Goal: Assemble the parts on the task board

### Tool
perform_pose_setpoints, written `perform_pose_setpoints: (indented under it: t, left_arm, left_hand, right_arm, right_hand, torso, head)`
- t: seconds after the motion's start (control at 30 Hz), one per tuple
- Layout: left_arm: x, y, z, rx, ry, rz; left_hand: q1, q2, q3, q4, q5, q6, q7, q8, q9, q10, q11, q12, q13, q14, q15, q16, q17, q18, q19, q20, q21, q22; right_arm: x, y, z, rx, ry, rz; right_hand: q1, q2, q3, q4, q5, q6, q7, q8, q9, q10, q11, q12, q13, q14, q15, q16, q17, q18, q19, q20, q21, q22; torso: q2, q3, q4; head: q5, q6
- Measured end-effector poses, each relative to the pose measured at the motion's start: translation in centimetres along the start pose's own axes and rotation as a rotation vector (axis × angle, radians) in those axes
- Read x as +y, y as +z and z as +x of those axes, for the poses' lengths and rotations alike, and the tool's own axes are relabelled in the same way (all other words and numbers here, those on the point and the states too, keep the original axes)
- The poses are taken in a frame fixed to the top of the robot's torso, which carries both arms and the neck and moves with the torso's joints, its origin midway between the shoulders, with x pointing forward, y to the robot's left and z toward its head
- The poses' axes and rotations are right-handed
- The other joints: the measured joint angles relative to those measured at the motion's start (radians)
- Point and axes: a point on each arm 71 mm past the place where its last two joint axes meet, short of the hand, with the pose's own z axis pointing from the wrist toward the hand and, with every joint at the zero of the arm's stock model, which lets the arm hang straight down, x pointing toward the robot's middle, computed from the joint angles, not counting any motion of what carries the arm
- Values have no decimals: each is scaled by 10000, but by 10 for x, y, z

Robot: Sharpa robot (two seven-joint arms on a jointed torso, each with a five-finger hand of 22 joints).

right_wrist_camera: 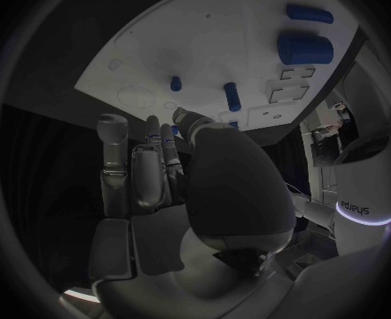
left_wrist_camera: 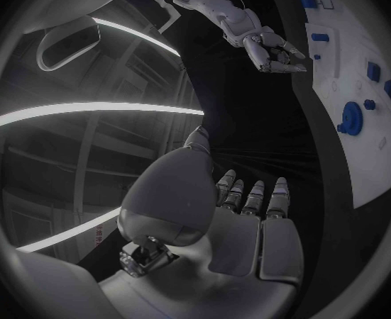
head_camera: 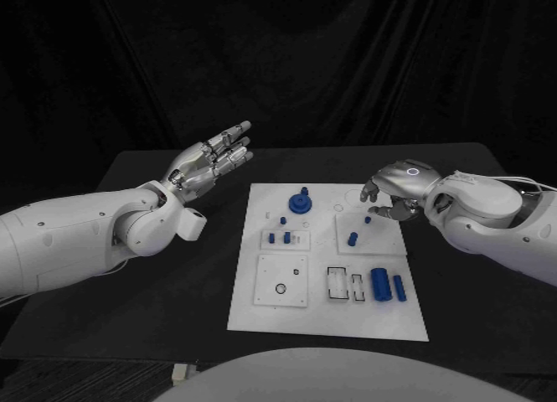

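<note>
Both hands hovering near the task board (head_camera: 269,314), nothing held.
Left hand (head_camera: 213,164) is holding still above and to the left of the board's far-left corner, palm up, fingers (left_wrist_camera: 252,196) released and stretched straight together. Right hand (head_camera: 399,189) is hanging over the board's far-right edge, fingers (right_wrist_camera: 113,149) curling down loosely, gripping nothing. Blue parts are sitting on the board: round gear-like piece (head_camera: 301,203) near the far edge, big cylinder (head_camera: 381,283) and slimmer peg (head_camera: 400,289) toward the near right corner. No readable writing on the board.
</note>
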Motion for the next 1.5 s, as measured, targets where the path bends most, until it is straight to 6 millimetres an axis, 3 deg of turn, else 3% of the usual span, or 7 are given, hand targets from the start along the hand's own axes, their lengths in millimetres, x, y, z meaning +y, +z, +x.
perform_pose_setpoints:
  t: [0.07,0.37,0.9,1.17,1.3,1.37,1.5]
  left_arm:
    - [0,0,0,3,-9,-9]
    - [2,-1,0,15,-33,-32]
    - [3,-1,1,64,-93,-63]
    - [4,-1,1,86,-119,-78]
    - [5,-2,1,100,-137,-88]
    - [5,-2,1,105,-142,-89]
    - [5,-2,2,116,-153,-93]
  left_hand:
    - [0,0,-11,-11,0,0,0,0,0,0,0,0,0,0,0,0,1,0,0,0,0,0]
    - [38,38,-11,-11,41,0,0,0,0,0,0,0,-8,-1,72,0,2,0,0,72,0,10]
    - [85,85,-67,-10,41,0,0,0,0,31,103,0,-7,0,145,0,1,1,1,144,0,35]
    - [138,32,-94,-37,101,0,0,0,-1,14,158,0,-5,-20,196,0,-5,-1,37,179,0,46]
    - [184,79,-94,-37,149,0,0,0,0,27,172,0,-4,0,215,0,-4,0,36,179,0,60]
    - [184,79,-123,-66,188,0,1,0,0,27,172,0,-4,0,215,0,-4,-1,0,215,0,69]
    - [278,88,-123,-66,253,36,37,0,-1,27,171,0,-4,0,215,0,-4,-3,35,251,0,70]
  right_arm:
    - [0,0,5,146,62,37]
    - [1,3,15,488,221,76]
    - [4,6,28,802,360,91]
    - [3,6,30,858,410,115]
    - [3,7,30,864,431,107]
    - [4,7,30,861,442,84]
    - [4,7,31,850,458,33]
  right_hand:
    - [-80,1,6,77,-67,-117,-92,-65,-55,-8,8,-1,-1,-5,13,1,1,0,36,36,-18,0]
    - [-157,-27,-46,129,-57,-53,-146,-65,-76,-8,8,-1,0,27,45,2,22,0,40,40,-57,-1]
    - [25,74,147,-64,639,628,-38,266,83,-8,7,-1,-31,27,45,3,30,1,72,71,-96,-3]
    - [143,81,202,-317,1059,851,16,393,230,85,-85,-1,-30,27,45,3,29,2,72,71,-128,-3]
    - [198,56,234,-433,1130,902,67,393,261,200,-112,73,-18,27,45,4,29,1,72,71,-128,-4]
    - [365,65,492,-600,880,923,88,393,302,227,-85,80,-2,27,45,4,26,1,72,71,-128,-4]
    - [402,28,746,-743,867,1026,151,467,370,414,-89,178,23,26,45,4,26,1,72,71,-122,-4]
  torso:
    - [1,-1,5]
    - [14,2,15]
    - [14,6,3]
    - [13,5,0]
    - [12,5,1]
    - [13,5,1]
    - [12,5,1]
  head:
    - [1,0]
    - [3,0]
    - [15,0]
    - [8,0]
    - [0,0]
    - [-3,0]
    - [-2,0]
